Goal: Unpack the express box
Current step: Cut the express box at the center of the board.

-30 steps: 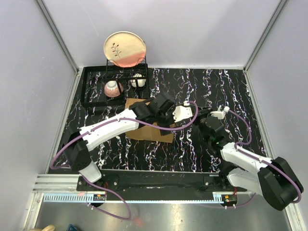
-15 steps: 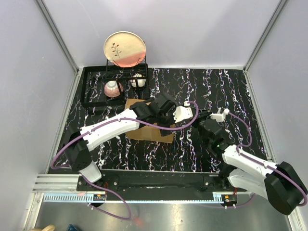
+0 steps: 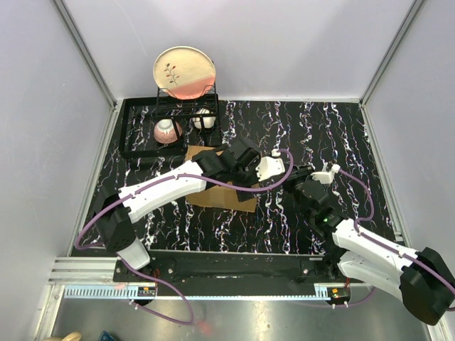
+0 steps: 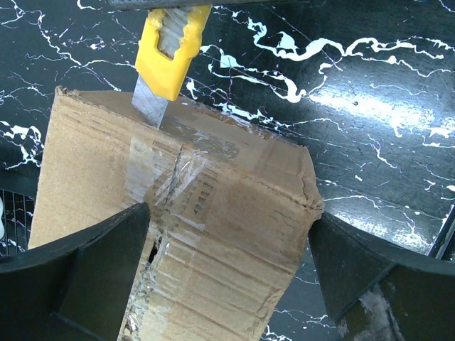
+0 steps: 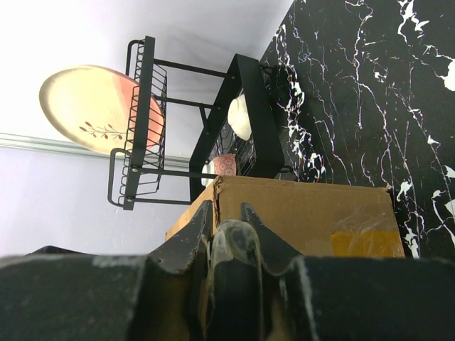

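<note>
The express box is a brown cardboard carton with a clear tape seam, lying on the black marble table. My left gripper stands open over it. One finger lies across the box top and the other sits at its right corner. In the top view the left gripper hides most of the box. A yellow utility knife has its blade on the tape at the box's right edge. My right gripper is shut on the knife's dark handle, just right of the box.
A black dish rack stands behind the box at the back left. It holds a pink-and-cream plate, a pink bowl and a white cup. Grey walls close in the table on three sides.
The right arm's forearm and wrist have shifted a little toward the near edge. The left arm and the box have stayed put.
</note>
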### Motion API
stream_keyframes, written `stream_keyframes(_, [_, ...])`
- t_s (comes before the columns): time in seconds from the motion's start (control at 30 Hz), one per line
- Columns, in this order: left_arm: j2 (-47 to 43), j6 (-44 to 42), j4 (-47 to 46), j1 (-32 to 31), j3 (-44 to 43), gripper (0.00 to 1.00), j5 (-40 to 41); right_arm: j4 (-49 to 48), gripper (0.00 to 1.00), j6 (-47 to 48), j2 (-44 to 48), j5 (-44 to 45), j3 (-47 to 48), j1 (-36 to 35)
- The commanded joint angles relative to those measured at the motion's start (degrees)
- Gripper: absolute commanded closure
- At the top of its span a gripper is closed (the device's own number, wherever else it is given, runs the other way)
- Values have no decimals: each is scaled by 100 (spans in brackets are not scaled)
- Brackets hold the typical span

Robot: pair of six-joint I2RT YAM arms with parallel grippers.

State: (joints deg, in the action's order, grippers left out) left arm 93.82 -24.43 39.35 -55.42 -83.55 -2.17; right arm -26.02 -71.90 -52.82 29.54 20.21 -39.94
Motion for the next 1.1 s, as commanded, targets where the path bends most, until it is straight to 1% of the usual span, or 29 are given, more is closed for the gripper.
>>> stream_keyframes(0.0, [277, 219, -833, 303, -144, 1, 833, 9, 100, -123, 167, -1161, -78, -435])
stream_keyframes(0.6, [347, 377, -833, 312, -206, 1, 824, 343, 100, -281, 439, -1363, -131, -523])
stream_keyframes(0.87, [391, 447, -833, 339, -276, 1, 833, 528, 100, -263, 404, -1556, 36, -611])
stream_keyframes(1.07, [383, 474, -824, 374, -285, 1, 798, 765, 100, -298, 509, -1530, 71, -743])
